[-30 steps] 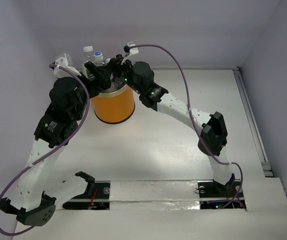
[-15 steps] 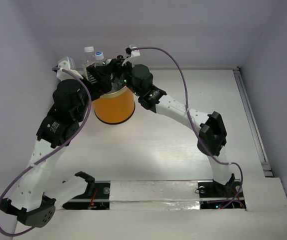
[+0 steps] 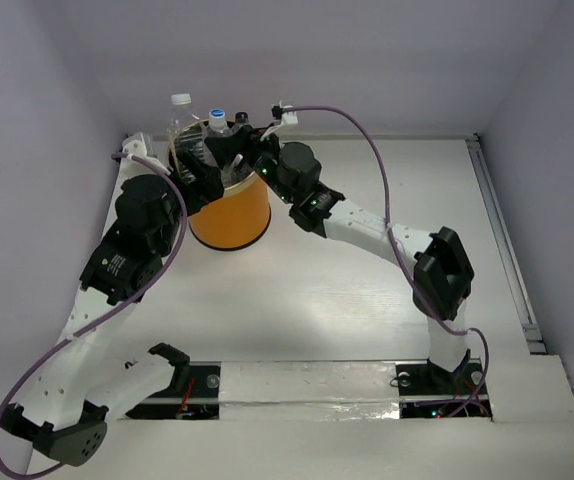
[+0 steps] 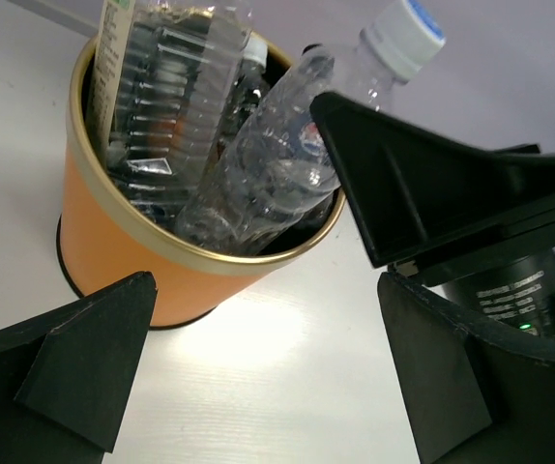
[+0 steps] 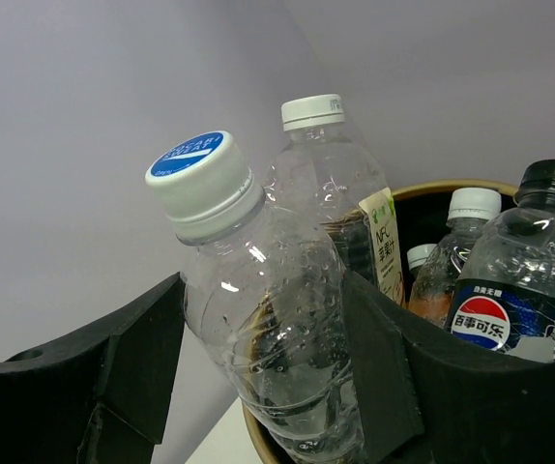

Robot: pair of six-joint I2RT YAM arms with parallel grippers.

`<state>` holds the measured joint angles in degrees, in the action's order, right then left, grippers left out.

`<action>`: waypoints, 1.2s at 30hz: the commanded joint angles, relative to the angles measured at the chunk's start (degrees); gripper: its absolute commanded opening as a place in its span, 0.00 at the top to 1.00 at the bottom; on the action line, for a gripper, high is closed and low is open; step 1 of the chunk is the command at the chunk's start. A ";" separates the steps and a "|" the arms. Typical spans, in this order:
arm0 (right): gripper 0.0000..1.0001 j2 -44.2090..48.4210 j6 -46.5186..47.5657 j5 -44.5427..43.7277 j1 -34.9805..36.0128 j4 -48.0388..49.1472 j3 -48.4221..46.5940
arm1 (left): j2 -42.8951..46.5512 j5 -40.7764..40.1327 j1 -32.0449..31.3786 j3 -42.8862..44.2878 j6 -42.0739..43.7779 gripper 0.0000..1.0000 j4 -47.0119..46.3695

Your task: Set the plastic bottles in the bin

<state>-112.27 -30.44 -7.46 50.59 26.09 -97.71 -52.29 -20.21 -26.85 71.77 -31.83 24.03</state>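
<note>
The orange bin (image 3: pixel 229 215) with a gold rim (image 4: pixel 210 259) stands at the table's far left with several plastic bottles upright in it. My right gripper (image 3: pixel 227 150) is shut on a clear bottle with a blue-and-white cap (image 5: pixel 258 319). That bottle leans at the bin's rim with its lower end inside (image 4: pixel 287 164). Beside it stand a tall clear bottle with a white cap and green label (image 5: pixel 340 174), a dark-capped bottle with a blue label (image 5: pixel 524 290) and a small white-capped bottle (image 5: pixel 456 251). My left gripper (image 4: pixel 268 300) is open and empty, up by the bin's top.
The bin stands close to the back wall (image 3: pixel 367 60) and the left wall (image 3: pixel 27 150). Both arms crowd around the bin's top. A rail (image 3: pixel 502 230) runs along the table's right edge.
My right gripper has shifted right with the blue-capped bottle, bringing it over the bin's rim. My left arm has pulled back and down a little beside the bin.
</note>
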 commanded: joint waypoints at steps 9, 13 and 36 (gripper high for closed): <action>0.18 -7.97 3.19 4.56 1.62 -35.74 -4.14 | 0.44 0.25 0.40 1.97 0.02 0.01 -2.67; 0.09 -5.60 3.28 5.71 1.62 -36.81 -7.84 | 0.44 0.43 0.40 3.20 0.28 0.01 -2.59; 0.00 16.89 6.79 10.01 1.62 -33.56 3.04 | -1.14 -1.50 0.40 14.09 3.26 0.01 -0.57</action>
<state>-101.75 -25.26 1.17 51.83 -8.23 -98.19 -52.56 -20.62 -26.85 82.52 -30.61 24.60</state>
